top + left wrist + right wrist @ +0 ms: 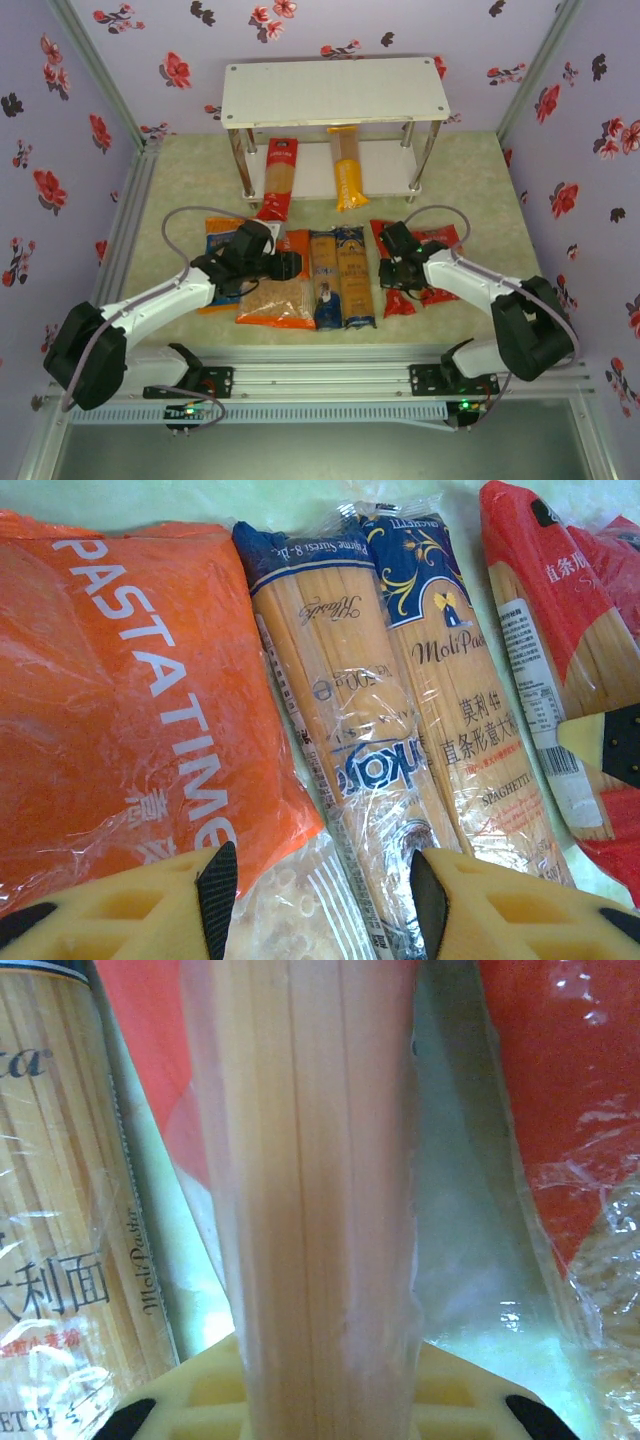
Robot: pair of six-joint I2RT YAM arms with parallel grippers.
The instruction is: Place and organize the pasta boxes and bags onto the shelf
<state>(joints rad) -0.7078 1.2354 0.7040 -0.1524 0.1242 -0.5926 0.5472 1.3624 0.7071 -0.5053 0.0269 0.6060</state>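
My right gripper (397, 268) (325, 1410) is shut on a red spaghetti pack (398, 295) (310, 1200) that lies on the table beside the red bag (440, 262) (560, 1070). The left gripper (288, 265) (322, 900) hovers open over the clear window of the orange bag (278, 298) (130, 700), next to the tan-and-blue pack (324, 278) (340, 730) and the dark blue pack (356, 278) (450, 680). A blue bag (220, 238) lies partly under the left arm. On the shelf (335, 90), the lower board holds a red pack (280, 178) and a yellow-orange pack (347, 170), both sticking out over its front edge.
Flowered walls close in the table at the left, right and back. The shelf's metal legs (236, 160) stand at its corners. A metal rail (330, 375) runs along the near edge by the arm bases.
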